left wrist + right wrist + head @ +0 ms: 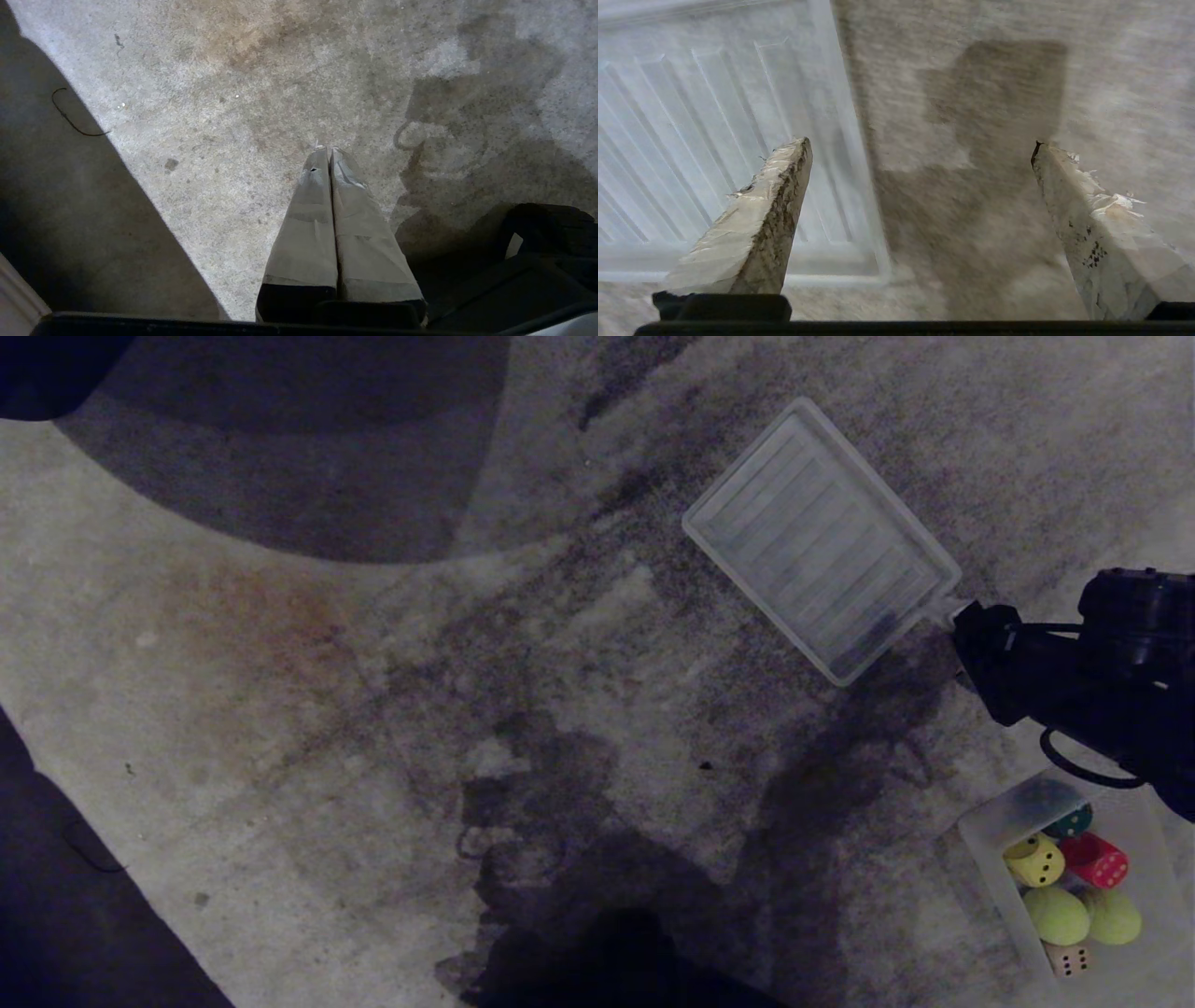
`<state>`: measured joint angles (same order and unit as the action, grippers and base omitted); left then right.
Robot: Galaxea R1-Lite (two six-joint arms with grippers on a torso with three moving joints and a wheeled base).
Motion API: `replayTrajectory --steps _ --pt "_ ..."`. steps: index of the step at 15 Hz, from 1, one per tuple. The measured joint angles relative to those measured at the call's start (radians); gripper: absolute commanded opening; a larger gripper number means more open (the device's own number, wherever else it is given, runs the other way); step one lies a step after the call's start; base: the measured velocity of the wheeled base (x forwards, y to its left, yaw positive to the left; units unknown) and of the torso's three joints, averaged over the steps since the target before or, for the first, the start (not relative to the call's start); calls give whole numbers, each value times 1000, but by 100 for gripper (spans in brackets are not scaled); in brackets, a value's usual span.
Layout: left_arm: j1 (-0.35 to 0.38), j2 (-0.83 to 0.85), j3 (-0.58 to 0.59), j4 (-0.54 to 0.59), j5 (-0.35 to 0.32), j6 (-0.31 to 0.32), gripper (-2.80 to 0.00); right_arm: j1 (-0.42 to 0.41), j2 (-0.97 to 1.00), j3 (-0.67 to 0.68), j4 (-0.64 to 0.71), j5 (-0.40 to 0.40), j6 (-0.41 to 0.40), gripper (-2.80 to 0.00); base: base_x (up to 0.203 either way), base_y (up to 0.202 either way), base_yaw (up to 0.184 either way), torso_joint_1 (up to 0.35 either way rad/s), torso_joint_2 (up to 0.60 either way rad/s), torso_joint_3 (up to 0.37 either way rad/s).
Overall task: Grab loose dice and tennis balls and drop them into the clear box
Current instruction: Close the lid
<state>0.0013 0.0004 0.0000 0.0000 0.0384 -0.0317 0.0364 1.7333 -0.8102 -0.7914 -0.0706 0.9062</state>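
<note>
The clear box [980, 840] stands on the carpet at the lower right of the head view. Inside it lie a yellow die [1036, 861], a red die [1094, 861], a dark green die [1069, 821], a tan die [1067, 959] and two tennis balls [1056, 915] [1113, 916]. My right arm [1046, 672] reaches in from the right, above the box. Its gripper [920, 147] is open over bare carpet, holding nothing, with one finger [756, 224] over the corner of a ribbed panel. My left gripper [327, 150] is shut and empty above the carpet.
A flat ribbed clear panel [822, 537] lies on the carpet beyond the box, its near corner at my right gripper. A darker curved patch of carpet [280, 448] fills the far left. Dark floor [56, 915] borders the carpet on the left, with a thin cord [70, 116] on it.
</note>
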Motion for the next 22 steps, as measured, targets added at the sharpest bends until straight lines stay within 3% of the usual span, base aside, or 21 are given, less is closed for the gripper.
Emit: replayTrajectory --steps 6,7,14,19,22 --pt "0 0 0 0 -1 0 -280 -2 91 -80 -3 32 0 0 0 0 0 0 0 0" --pt "0 0 0 0 -1 0 -280 -1 107 -93 -1 33 -3 -280 0 0 0 0 0 0" --pt "0 0 0 0 -1 0 -280 -7 139 -108 11 35 -127 -280 0 0 0 0 0 0" --pt "0 0 0 0 -1 0 -280 -23 83 -67 124 37 -163 -280 0 0 0 0 0 0" --pt "0 0 0 1 -1 0 -280 -73 14 -5 238 65 -210 -280 0 0 0 0 0 0"
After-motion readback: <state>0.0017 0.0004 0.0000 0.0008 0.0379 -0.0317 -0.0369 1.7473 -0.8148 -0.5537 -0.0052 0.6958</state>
